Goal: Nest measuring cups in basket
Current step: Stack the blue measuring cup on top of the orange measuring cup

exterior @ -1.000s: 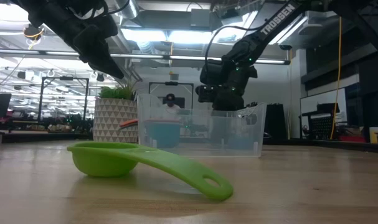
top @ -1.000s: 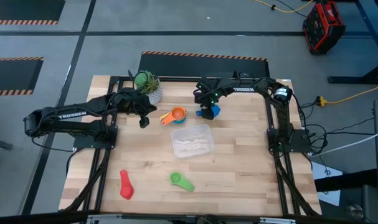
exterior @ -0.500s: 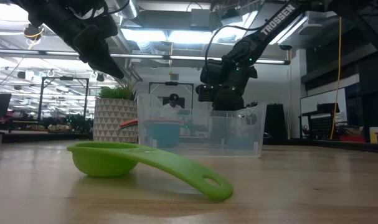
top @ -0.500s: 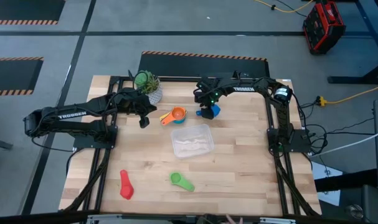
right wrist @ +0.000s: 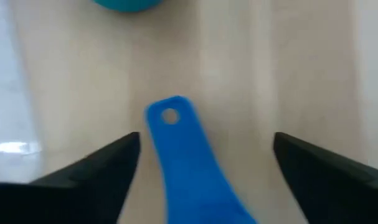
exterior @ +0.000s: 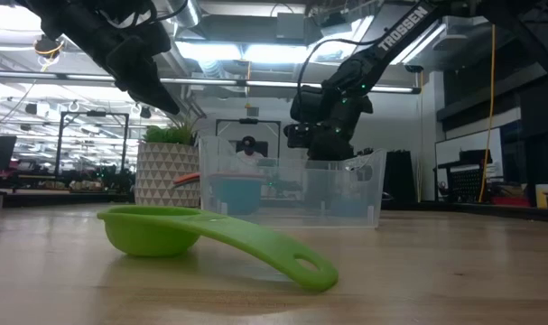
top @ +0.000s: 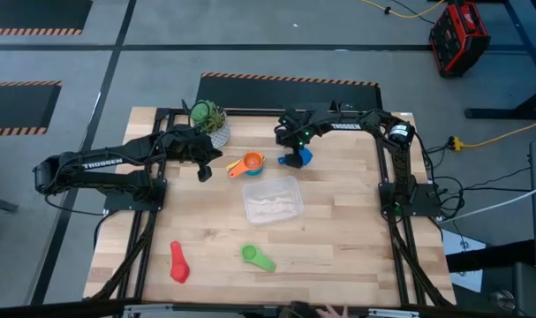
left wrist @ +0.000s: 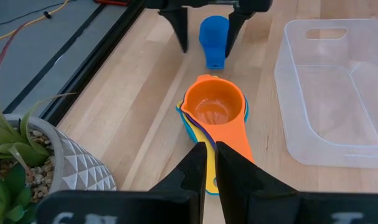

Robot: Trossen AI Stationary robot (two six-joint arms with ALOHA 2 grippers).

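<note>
We see the right claw (top: pixel 293 159) spread wide over the dark blue cup (top: pixel 304 156), which lies on the surface (top: pixel 338 238) behind the clear basket (top: pixel 272 200). The right wrist view alone shows its handle (right wrist: pixel 185 162) between the fingers, untouched. The left claw (left wrist: pixel 208 163), fingers nearly closed and empty, hovers to the left of the orange stack (left wrist: pixel 215 112) beside the basket.

Between the two dark fingers (right wrist: pixel 89 171) of the right gripper (right wrist: pixel 204 171), which stand wide apart, a blue handle (right wrist: pixel 192 165) with a small hole lies on the wooden table (right wrist: pixel 263 68), and a teal cup (right wrist: pixel 127 4) shows at the edge.
</note>
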